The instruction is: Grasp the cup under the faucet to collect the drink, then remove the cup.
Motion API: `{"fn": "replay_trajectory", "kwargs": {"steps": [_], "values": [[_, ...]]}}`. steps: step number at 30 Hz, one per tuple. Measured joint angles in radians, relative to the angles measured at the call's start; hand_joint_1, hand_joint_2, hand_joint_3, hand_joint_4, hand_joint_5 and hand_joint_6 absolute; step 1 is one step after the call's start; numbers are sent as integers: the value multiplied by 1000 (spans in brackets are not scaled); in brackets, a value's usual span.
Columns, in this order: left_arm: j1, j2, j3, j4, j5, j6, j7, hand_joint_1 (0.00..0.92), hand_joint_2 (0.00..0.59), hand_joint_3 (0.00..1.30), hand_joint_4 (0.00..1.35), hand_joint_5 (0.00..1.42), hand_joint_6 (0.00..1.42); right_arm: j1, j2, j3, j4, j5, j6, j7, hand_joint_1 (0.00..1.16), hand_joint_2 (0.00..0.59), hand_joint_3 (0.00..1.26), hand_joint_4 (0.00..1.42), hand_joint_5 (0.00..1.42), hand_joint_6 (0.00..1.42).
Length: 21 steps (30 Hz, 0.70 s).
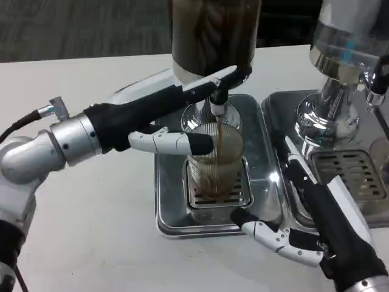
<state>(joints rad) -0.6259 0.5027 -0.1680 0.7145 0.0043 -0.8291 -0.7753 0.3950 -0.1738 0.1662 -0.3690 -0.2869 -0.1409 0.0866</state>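
A ribbed clear cup (214,163) stands on the drip grate (238,196) under the faucet (217,104) of the dark drink dispenser (213,33). A brown stream runs into the cup, which is partly filled. My left hand (182,115) reaches in from the left. Its long upper fingers (228,76) lie on the faucet's lever, and a lower finger (182,142) touches the cup's left side. My right hand (301,228) lies at the tray's front right corner with its fingers spread, holding nothing and apart from the cup.
The steel drip tray (170,210) holds the grate and cup. A second dispenser (346,42) with a clear tank stands at the right on its own tray and grate (352,173). The white table (91,231) spreads to the left and front.
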Motion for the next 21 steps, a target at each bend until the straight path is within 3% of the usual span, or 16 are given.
{"fn": "replay_trajectory", "kwargs": {"steps": [8, 21], "values": [[4, 2, 0, -1, 0, 0, 2, 0, 7, 0, 0, 0, 0, -25, -3, 8, 25, -1, 35, 10, 803, 180, 0, 0, 0, 43], [11, 4, 0, -5, 2, 0, 15, 0, 7, 0, 0, 0, 0, -75, 30, 17, 105, 1, 50, 5, 800, 185, 0, 0, 0, 60]]}}
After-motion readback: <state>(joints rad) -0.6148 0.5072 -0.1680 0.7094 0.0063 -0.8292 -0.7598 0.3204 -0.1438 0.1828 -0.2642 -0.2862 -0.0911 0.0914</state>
